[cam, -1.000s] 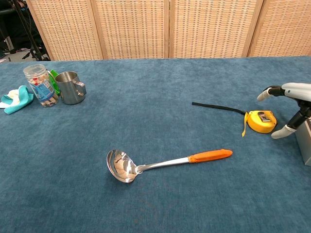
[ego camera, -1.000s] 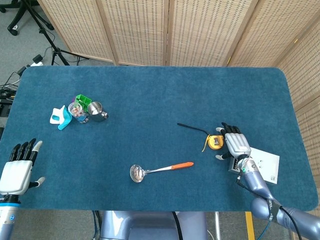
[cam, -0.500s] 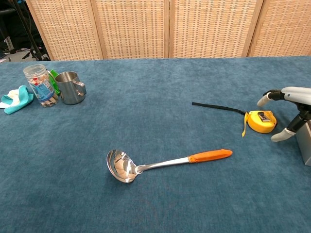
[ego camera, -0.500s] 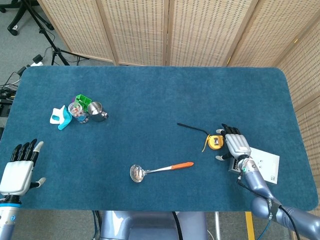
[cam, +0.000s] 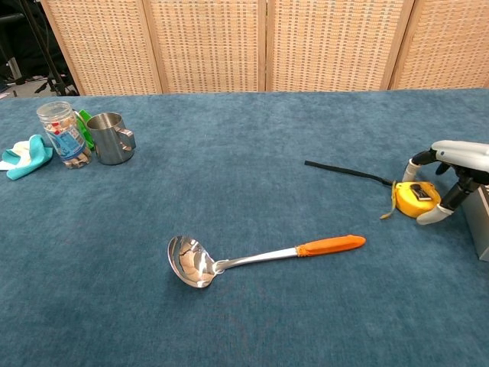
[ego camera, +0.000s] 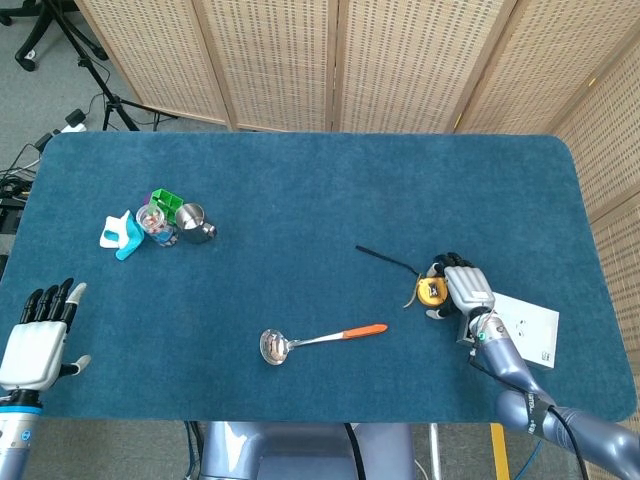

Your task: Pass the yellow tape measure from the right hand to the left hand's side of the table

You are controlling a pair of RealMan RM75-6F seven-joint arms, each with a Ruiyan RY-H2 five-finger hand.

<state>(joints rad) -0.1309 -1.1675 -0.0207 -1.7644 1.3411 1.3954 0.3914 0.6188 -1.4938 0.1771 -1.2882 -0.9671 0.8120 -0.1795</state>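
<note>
The yellow tape measure [ego camera: 431, 292] [cam: 416, 199] lies on the blue table at the right, with a black strap [ego camera: 384, 258] [cam: 344, 170] trailing off to its left. My right hand [ego camera: 468, 289] [cam: 452, 162] has its fingers curled against the tape measure's far side and its thumb against the near side, gripping it on the cloth. My left hand [ego camera: 38, 335] hovers at the table's near left edge with its fingers spread and holds nothing. It appears only in the head view.
A ladle [ego camera: 320, 340] [cam: 260, 254] with an orange handle lies at centre front. At far left stand a steel mug [ego camera: 195, 223] [cam: 112, 138], a jar [ego camera: 155, 222] [cam: 63, 134] and a teal cloth [ego camera: 120, 236] [cam: 23, 157]. A white box lies beside my right wrist.
My right hand's fingers have closed in around the tape measure, which shifted slightly towards the hand, pulling its strap along. The left hand has barely moved.
</note>
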